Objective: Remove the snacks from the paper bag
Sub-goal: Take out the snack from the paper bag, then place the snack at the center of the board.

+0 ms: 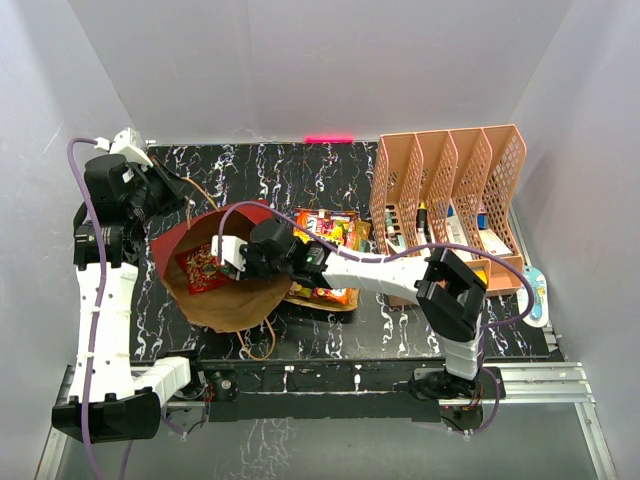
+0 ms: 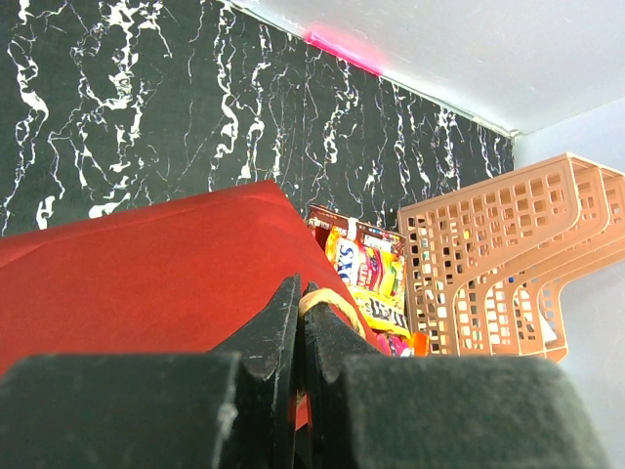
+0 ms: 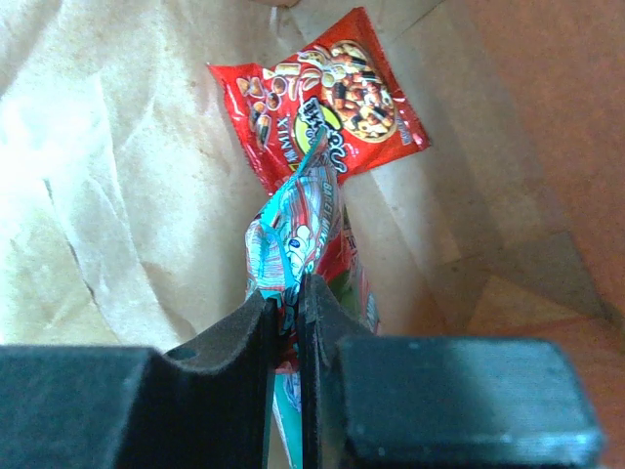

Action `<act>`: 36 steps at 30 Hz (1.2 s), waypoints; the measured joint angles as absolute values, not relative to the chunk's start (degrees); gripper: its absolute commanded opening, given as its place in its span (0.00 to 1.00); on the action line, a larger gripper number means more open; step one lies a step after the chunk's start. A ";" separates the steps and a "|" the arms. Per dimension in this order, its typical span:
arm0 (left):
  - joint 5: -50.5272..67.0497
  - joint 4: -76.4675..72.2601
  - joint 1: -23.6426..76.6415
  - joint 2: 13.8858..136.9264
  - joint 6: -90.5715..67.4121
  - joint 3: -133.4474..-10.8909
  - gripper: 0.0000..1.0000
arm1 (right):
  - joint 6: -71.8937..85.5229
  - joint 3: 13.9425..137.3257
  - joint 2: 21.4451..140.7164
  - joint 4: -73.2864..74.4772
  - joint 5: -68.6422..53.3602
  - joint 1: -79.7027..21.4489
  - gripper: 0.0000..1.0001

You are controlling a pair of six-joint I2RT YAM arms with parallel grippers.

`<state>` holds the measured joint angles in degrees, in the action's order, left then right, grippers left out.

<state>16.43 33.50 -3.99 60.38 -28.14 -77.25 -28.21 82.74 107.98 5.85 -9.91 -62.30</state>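
Note:
The paper bag [image 1: 225, 300] lies on the table, red outside and brown inside, with its mouth open. My left gripper [image 1: 183, 196] is at its far rim, shut on a brown cord handle [image 2: 334, 301] over the red outer wall [image 2: 146, 274]. My right gripper [image 1: 236, 262] reaches inside the bag and is shut on a crumpled teal snack packet [image 3: 298, 230]. A red snack packet [image 3: 322, 103] lies flat on the kraft inside [image 3: 107, 176]; it also shows in the top view [image 1: 203, 268]. Several other snacks [image 1: 328, 232] lie on the table right of the bag, also in the left wrist view [image 2: 369, 272].
A pink mesh desk organiser [image 1: 450, 190] with stationery stands at the right of the table, close to the snack pile; it also shows in the left wrist view [image 2: 498, 264]. White walls surround the black marbled table [image 1: 290, 170].

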 measured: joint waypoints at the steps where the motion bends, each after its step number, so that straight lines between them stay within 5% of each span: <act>1: 16.40 33.52 -3.99 60.36 -28.14 -77.25 0.00 | -27.35 82.43 107.83 5.78 -10.48 -62.28 0.07; 12: 16.08 33.50 -3.99 60.23 -28.12 -77.25 0.00 | -11.62 81.89 102.59 5.32 -17.19 -62.24 0.07; 23: 15.53 33.56 -3.99 60.23 -27.90 -77.21 0.00 | 0.51 79.53 76.58 4.32 -17.67 -62.26 0.07; 30: 15.00 33.89 -3.99 60.49 -27.51 -77.21 0.00 | -1.74 70.76 57.67 13.45 -0.30 -62.52 0.07; 36: 15.00 33.95 -3.99 62.13 -27.51 -77.54 0.00 | -6.59 66.06 57.39 20.29 19.31 -62.13 0.07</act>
